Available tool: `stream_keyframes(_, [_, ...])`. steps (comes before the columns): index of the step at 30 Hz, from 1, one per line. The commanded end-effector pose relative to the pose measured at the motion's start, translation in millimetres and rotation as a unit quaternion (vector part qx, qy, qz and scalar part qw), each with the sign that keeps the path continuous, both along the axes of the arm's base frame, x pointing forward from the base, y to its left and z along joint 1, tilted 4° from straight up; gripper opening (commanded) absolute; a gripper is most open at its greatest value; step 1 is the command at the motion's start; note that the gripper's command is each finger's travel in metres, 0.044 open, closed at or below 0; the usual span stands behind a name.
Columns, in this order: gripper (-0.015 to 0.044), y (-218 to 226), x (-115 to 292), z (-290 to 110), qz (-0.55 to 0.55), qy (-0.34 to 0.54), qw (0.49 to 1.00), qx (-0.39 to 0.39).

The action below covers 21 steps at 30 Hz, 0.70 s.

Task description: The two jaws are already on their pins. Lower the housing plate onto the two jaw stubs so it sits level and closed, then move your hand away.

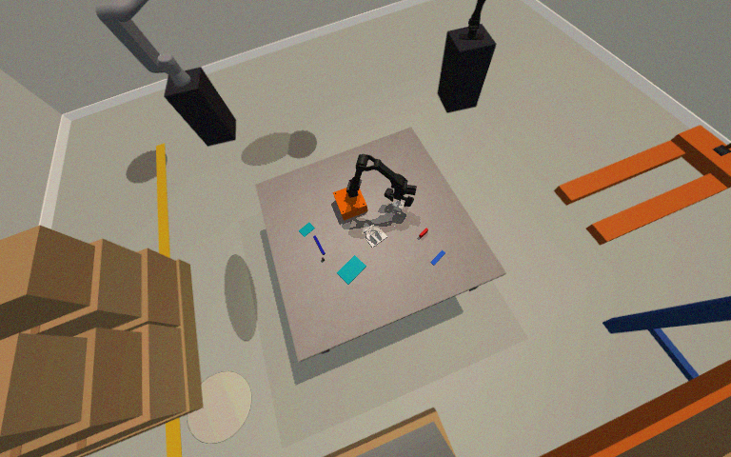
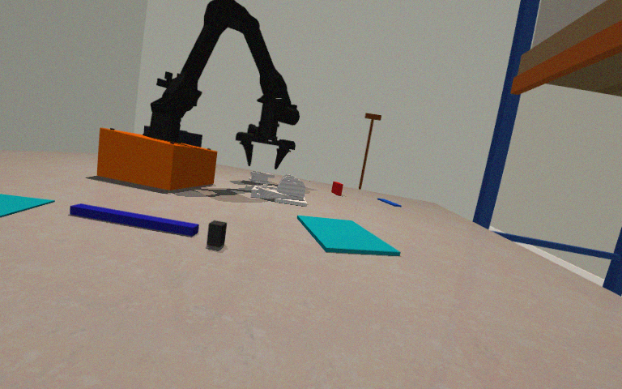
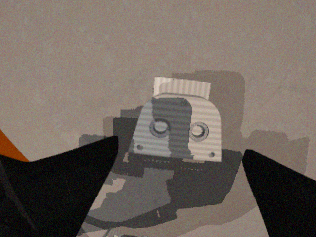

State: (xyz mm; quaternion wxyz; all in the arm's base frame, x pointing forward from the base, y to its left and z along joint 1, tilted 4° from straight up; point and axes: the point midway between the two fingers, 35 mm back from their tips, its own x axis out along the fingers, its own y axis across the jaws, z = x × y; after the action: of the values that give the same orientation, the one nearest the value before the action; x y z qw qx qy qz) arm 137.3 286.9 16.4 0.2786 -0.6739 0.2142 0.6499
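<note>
The white housing plate (image 1: 397,208) (image 2: 260,177) (image 3: 204,111) lies on the table, apart from the jaw assembly. The wrist view shows its rounded outline, two large round holes and a ribbed strip along its far edge. The white jaw assembly (image 1: 375,236) (image 2: 291,189) sits nearer the table's middle; its jaws and stubs are too small to tell apart. My gripper (image 1: 400,199) (image 2: 262,166) (image 3: 182,150) is open and empty, pointing down above the housing plate, with one fingertip to each side of it in the wrist view.
Around the jaw assembly lie a large teal plate (image 1: 351,269) (image 2: 348,235), a small teal plate (image 1: 306,228) (image 2: 8,206), a dark blue bar (image 1: 318,245) (image 2: 134,220), a black block (image 1: 323,260) (image 2: 216,234), a red block (image 1: 423,232) (image 2: 337,188) and a blue strip (image 1: 437,257) (image 2: 389,202).
</note>
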Motion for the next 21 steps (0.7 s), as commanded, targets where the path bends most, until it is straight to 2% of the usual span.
stream_keyframes(1, [0.044,-1.9,0.2,-7.9,-0.002,0.0,1.0,-0.003])
stream_keyframes(21, [0.044,-0.3,1.7,-30.4,-0.002,0.0,1.0,-0.003])
